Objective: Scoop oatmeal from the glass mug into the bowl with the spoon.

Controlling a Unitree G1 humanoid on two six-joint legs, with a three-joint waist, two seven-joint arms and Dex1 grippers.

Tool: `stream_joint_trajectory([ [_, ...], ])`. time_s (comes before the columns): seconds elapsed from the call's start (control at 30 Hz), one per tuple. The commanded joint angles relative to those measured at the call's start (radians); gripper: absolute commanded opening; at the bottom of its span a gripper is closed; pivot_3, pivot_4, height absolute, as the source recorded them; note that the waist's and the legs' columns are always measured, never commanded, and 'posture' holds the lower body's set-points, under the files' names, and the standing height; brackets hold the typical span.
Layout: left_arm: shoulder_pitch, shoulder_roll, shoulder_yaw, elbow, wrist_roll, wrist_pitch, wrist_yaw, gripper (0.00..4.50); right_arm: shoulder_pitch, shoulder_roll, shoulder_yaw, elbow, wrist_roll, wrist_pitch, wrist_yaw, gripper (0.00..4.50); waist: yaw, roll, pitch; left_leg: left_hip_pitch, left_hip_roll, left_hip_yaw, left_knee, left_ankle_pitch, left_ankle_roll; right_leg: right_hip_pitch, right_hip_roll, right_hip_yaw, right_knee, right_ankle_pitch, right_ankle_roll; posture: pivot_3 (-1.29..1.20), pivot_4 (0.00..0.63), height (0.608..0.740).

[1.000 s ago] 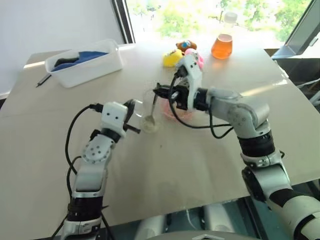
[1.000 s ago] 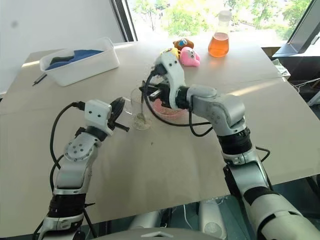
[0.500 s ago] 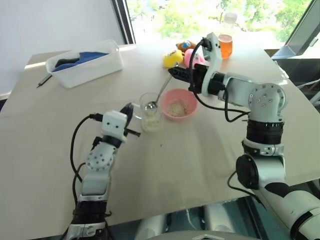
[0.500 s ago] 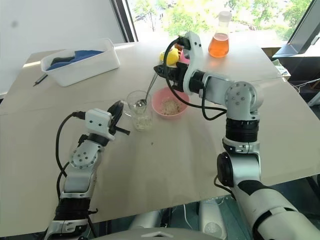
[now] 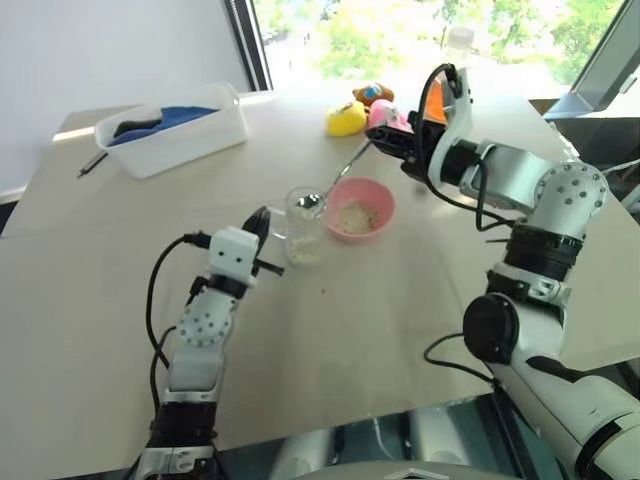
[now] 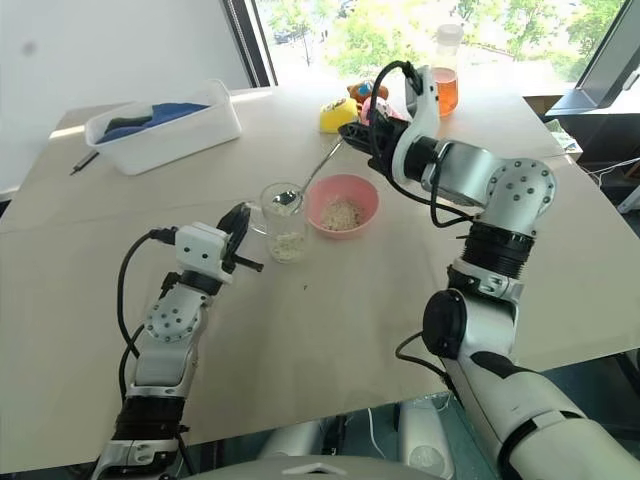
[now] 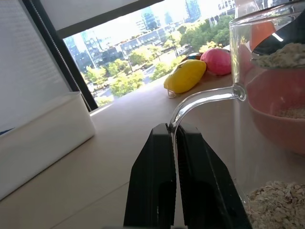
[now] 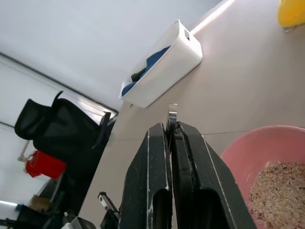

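Left eye view, near to far as I read it from my station. Nearest, my left gripper (image 5: 262, 222) is closed on the side handle of the glass mug (image 5: 304, 226); in the left wrist view both black fingers (image 7: 153, 181) pinch the clear handle between them. The mug stands upright on the table (image 5: 400, 320), with oatmeal (image 5: 306, 250) lying in its bottom. Just beside the mug, on its right, sits the pink bowl (image 5: 357, 209), already holding a small heap of oatmeal. Inside the mug, just below its rim, hangs the head of the spoon (image 5: 322, 192), whose thin handle slopes up and to the right, passing over the bowl's left edge, into my right gripper (image 5: 385, 139). That gripper is closed on the handle's end; in the right wrist view the metal tip shows between the pressed fingers (image 8: 152, 176). Whether the spoon head carries oatmeal I cannot tell. Farther back stand a yellow toy (image 5: 345, 117), a pink toy (image 5: 381, 112), and a flask of orange liquid (image 6: 446, 82). At far left lie a white tub (image 5: 170, 128) and a dark pen (image 5: 88, 163).
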Motion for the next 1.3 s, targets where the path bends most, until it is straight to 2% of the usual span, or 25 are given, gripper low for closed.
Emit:
stream_joint_trajectory([
  [0.03, 0.019, 0.004, -0.016, 0.020, 0.017, -0.007, -0.004, 0.06, -0.053, -0.017, -0.054, 0.003, 0.067, 0.004, -0.050, 0.00, 0.000, 0.000, 0.000, 0.000, 0.000, 0.000, 0.000, 0.000, 0.000, 0.000, 0.000, 0.000, 0.000, 0.000, 0.000, 0.00, 0.150, 0.740],
  [0.33, 0.029, 0.010, -0.013, 0.022, 0.022, -0.009, 0.011, 0.06, -0.077, -0.052, -0.096, 0.061, 0.188, -0.022, -0.121, 0.00, -0.001, 0.001, -0.001, 0.000, 0.000, 0.000, 0.000, 0.000, 0.000, 0.000, -0.002, 0.000, 0.000, 0.000, 0.000, 0.00, 0.150, 0.740],
  [0.6, 0.053, 0.001, -0.007, 0.012, -0.004, 0.016, 0.014, 0.06, -0.081, -0.163, -0.038, 0.178, 0.135, -0.141, -0.051, 0.00, -0.001, 0.002, -0.001, 0.000, 0.000, 0.001, 0.000, 0.000, 0.000, 0.000, -0.002, 0.001, 0.000, 0.000, 0.000, 0.00, 0.150, 0.740],
  [0.7, 0.060, 0.001, -0.007, 0.009, -0.010, 0.019, 0.013, 0.06, -0.063, -0.194, 0.038, 0.188, 0.077, -0.178, 0.021, 0.00, -0.003, 0.002, -0.002, 0.000, 0.000, 0.001, 0.000, 0.000, 0.000, 0.000, -0.003, 0.001, 0.000, 0.000, 0.000, 0.00, 0.150, 0.740],
  [0.83, 0.068, 0.003, -0.005, 0.011, -0.006, 0.020, 0.016, 0.06, -0.004, -0.247, 0.298, 0.113, -0.125, -0.314, 0.205, 0.00, -0.003, 0.003, -0.003, 0.001, 0.001, 0.002, 0.000, 0.000, 0.000, 0.000, -0.003, 0.002, 0.000, 0.000, 0.000, 0.00, 0.150, 0.740],
  [1.1, 0.084, 0.007, -0.008, 0.000, -0.003, 0.026, 0.018, 0.06, 0.061, -0.340, 0.674, -0.039, -0.463, -0.651, 0.510, 0.00, -0.001, 0.003, -0.003, 0.000, 0.000, 0.002, 0.000, 0.000, 0.000, 0.000, -0.002, 0.001, 0.000, 0.000, 0.000, 0.00, 0.150, 0.740],
  [1.3, 0.089, 0.007, -0.009, -0.004, -0.002, 0.028, 0.018, 0.06, 0.066, -0.426, 0.816, -0.142, -0.623, -0.798, 0.686, 0.00, 0.001, 0.003, -0.003, 0.001, 0.000, 0.001, 0.000, 0.000, 0.000, 0.000, -0.002, 0.001, -0.001, 0.000, 0.000, 0.00, 0.150, 0.740],
])
